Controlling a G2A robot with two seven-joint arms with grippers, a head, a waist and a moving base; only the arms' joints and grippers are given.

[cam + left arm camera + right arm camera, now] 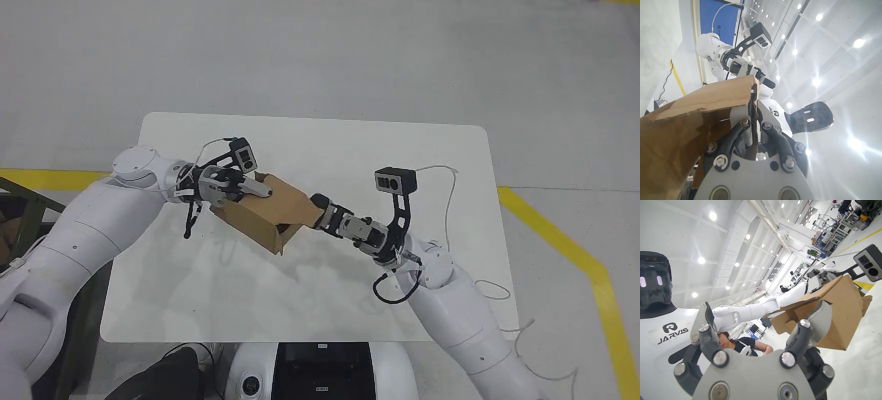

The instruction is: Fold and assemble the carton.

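Just one carton (270,212): left claw (754,113) pinching its edge, right claw (765,308) spread wide.

Both arms are bent inward from opposite sides, with the wrists pointing at each other. The left gripper (754,113) has its jaws pinched tight on a ragged edge of the carton (275,208). The right gripper (764,313) has its jaws spread wide, one of them just beside the carton's far end.

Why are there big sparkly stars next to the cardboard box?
Left wrist view: the camera looks up, so ceiling lamps flare into starbursts beside the carton. Right wrist view: the lamps are small round dots. Top view: soft, even light on the table, no glare.
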